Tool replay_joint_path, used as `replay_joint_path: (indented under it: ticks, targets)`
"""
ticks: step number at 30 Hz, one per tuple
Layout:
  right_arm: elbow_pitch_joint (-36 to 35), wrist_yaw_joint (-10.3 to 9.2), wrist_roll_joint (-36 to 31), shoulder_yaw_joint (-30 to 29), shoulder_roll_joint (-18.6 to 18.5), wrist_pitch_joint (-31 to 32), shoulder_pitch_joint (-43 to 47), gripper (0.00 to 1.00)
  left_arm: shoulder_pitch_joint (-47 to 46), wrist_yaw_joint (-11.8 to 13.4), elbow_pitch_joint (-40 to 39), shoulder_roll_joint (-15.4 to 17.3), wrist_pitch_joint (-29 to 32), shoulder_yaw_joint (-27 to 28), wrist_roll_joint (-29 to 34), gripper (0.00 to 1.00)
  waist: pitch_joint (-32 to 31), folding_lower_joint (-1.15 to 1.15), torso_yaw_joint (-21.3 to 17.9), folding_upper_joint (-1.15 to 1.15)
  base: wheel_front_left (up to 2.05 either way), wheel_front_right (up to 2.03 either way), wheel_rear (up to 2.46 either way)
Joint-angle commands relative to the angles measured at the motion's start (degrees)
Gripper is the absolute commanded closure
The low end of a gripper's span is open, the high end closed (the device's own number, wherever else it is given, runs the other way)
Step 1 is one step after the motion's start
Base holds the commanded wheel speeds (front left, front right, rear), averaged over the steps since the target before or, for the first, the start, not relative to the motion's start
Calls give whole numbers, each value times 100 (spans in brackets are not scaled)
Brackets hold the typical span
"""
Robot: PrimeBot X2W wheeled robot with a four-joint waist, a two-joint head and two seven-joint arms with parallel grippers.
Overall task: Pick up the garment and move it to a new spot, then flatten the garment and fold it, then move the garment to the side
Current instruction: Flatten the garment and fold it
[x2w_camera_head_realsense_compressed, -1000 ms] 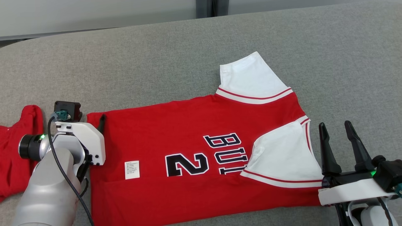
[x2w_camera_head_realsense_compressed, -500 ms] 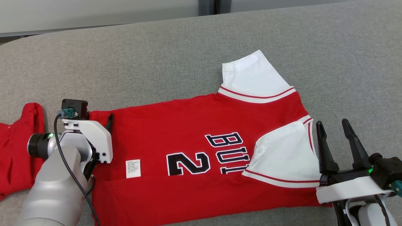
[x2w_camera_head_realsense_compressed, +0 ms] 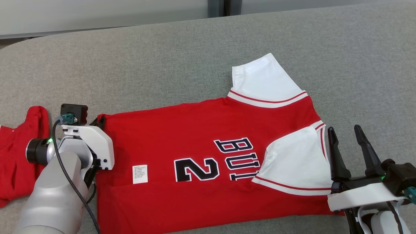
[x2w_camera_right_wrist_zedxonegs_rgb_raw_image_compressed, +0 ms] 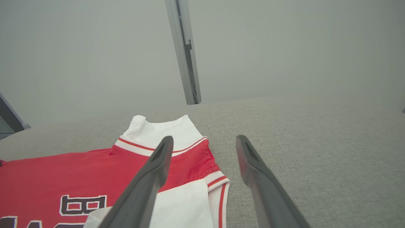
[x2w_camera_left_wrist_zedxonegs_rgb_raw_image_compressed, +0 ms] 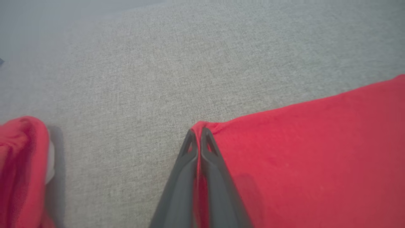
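Note:
The garment [x2w_camera_head_realsense_compressed: 201, 143] is a red jersey with white sleeves and black lettering, spread flat on the grey surface [x2w_camera_head_realsense_compressed: 162, 65]. My left gripper [x2w_camera_head_realsense_compressed: 99, 119] is shut on the garment's far left corner. In the left wrist view the two fingers [x2w_camera_left_wrist_zedxonegs_rgb_raw_image_compressed: 190, 158] pinch the red hem [x2w_camera_left_wrist_zedxonegs_rgb_raw_image_compressed: 202, 126] between them. The garment [x2w_camera_right_wrist_zedxonegs_rgb_raw_image_compressed: 95, 171] also lies under my right gripper [x2w_camera_right_wrist_zedxonegs_rgb_raw_image_compressed: 204, 142]. In the head view that right gripper [x2w_camera_head_realsense_compressed: 346, 133] stands open just past the garment's right edge, beside the folded white sleeve [x2w_camera_head_realsense_compressed: 292, 162], holding nothing.
A second piece of red cloth [x2w_camera_head_realsense_compressed: 19, 156] lies bunched at the left edge, also seen in the left wrist view as red cloth [x2w_camera_left_wrist_zedxonegs_rgb_raw_image_compressed: 19, 164]. The grey surface stretches wide beyond the garment. A pale wall with a dark post [x2w_camera_right_wrist_zedxonegs_rgb_raw_image_compressed: 186, 63] stands behind.
My left gripper has shut on the garment's left corner, which it straddled open before. The camera shifted slightly. The right gripper stays open in place.

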Motion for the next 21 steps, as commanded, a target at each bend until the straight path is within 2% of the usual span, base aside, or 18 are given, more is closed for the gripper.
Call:
replay_joint_path:
  ticks: [1, 9, 14, 21]
  targets:
    - [44, 0, -26, -11, -30, -31, -49, 0, -86, -8, 19, 8, -69, -47, -56, 100, -33, 0, 25, 0, 0, 0, 0]
    - [263, 0, -181, -143, -37, -30, -204, 0, 14, -8, -3, -135, -358, -279, -87, 100, -166, 0, 165, 0, 0, 0, 0]
    - [792, 0, -179, -73, -320, 29, -857, 0, 50, -8, -53, -280, -546, -448, -108, 100, -179, 0, 335, 0, 0, 0, 0]
    - [1821, -1, 455, 272, -838, 945, -2294, 0, 71, -8, -135, -519, -711, -694, -124, 100, -54, 0, 687, 0, 0, 0, 0]
